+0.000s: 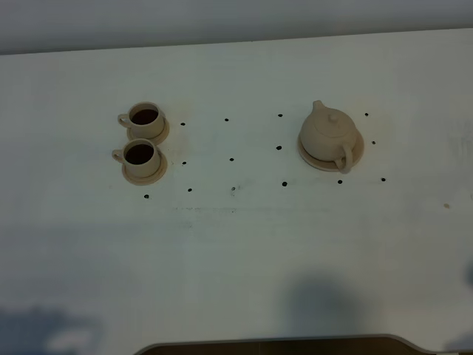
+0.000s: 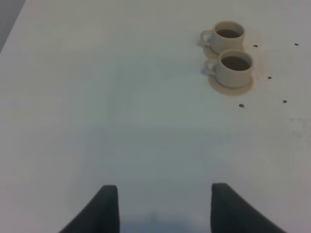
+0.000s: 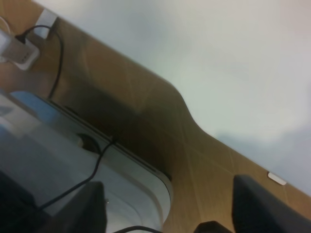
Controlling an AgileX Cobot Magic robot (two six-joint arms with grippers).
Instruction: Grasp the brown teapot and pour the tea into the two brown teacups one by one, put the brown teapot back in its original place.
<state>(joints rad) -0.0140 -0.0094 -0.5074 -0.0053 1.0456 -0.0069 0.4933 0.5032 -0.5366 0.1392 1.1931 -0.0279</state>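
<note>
The brown teapot stands upright on its round saucer, the original place, at the table's right middle. The two brown teacups sit on small saucers at the left, one behind the other, both holding dark tea. In the left wrist view the same cups lie well ahead of my left gripper, which is open and empty low over bare table. My right gripper is open and empty, off the table's edge and far from the teapot. Neither gripper shows in the exterior high view.
Small black dots mark the white table between cups and teapot. The right wrist view shows the table's curved edge, wooden floor, a black cable and a grey base below.
</note>
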